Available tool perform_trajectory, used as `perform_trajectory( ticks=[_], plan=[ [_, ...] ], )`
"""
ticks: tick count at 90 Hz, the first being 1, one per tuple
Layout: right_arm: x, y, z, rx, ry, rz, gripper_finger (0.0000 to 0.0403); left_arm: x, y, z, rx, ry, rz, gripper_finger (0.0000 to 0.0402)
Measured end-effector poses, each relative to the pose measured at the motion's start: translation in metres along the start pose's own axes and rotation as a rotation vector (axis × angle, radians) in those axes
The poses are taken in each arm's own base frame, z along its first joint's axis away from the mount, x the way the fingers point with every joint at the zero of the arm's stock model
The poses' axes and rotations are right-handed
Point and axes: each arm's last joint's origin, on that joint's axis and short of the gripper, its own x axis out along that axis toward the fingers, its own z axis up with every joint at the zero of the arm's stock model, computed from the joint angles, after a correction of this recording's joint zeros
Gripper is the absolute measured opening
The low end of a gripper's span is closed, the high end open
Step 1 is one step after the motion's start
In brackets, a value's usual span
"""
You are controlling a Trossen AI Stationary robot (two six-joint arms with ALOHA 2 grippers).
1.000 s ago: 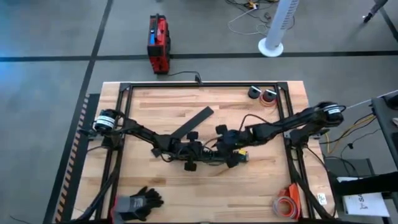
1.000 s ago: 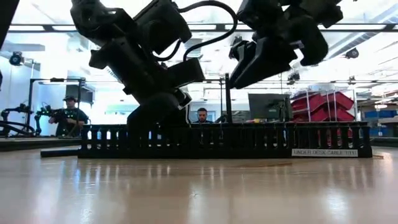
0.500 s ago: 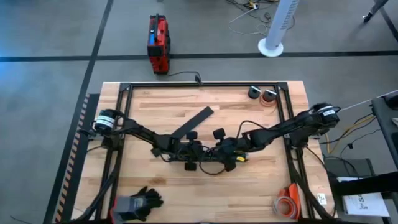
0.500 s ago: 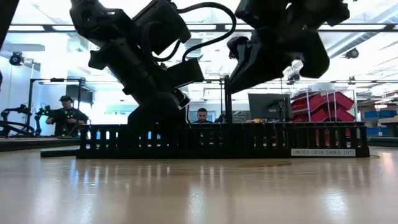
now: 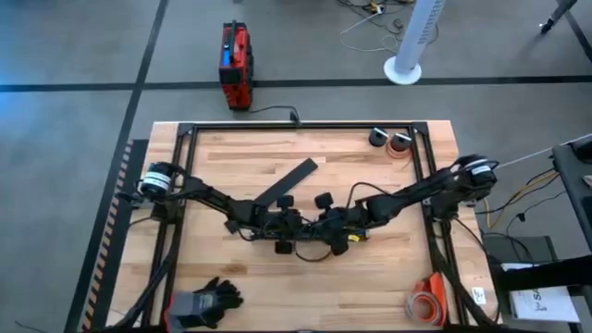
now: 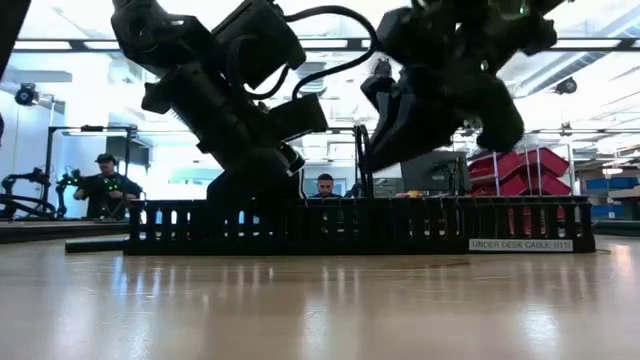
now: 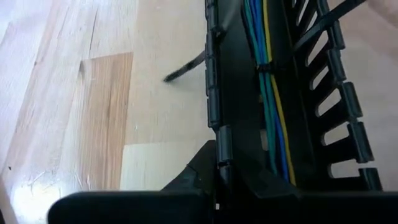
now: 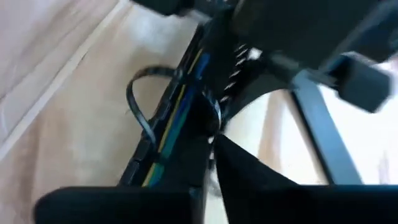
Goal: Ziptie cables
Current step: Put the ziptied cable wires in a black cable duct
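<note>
Cables (image 7: pixel 268 93), a thin bundle of green, blue and yellow wires, run down the inside of a long black slotted plastic cable tray (image 7: pixel 323 106), with a thin black zip tie (image 7: pixel 266 67) wrapped across them partway along. Tray sits mid-table on the pale wooden butcher-block tabletop (image 5: pixel 231 148), and in the low view it's a long comb-toothed strip (image 6: pixel 360 225) with a small white label at one end. Left gripper (image 5: pixel 282 231) is right at the tray; from its wrist camera its dark fingers (image 7: pixel 214 171) look clamped on the tray's side wall. Right gripper (image 5: pixel 335 231) is close in from the other side, nearly meeting the left one, but honestly I can't tell how its fingers stand. Its wrist view shows a loose black zip-tie loop (image 8: pixel 140 102) curling off the tray edge beside the wires. Off by the near table edge there's a pair of black and grey gloves (image 5: pixel 203 301).
</note>
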Motion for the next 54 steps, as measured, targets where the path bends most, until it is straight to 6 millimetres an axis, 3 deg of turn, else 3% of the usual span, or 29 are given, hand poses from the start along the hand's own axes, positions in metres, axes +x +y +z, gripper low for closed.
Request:
perform_trajectory(
  ticks=[14,26,54],
  plan=[
    [0.017,0.007,-0.010,0.002,0.054,0.020,0.0001,0.000,0.000,0.000,-0.002,-0.002,0.000,0.0002],
    [0.020,0.010,-0.015,-0.006,0.106,0.039,0.0000,0.000,0.000,0.000,-0.004,-0.003,0.000,0.0002],
    [-0.003,0.006,-0.017,-0.002,0.178,0.057,0.0021,0.000,0.000,0.000,-0.005,-0.002,0.003,0.0002]
  ],
)
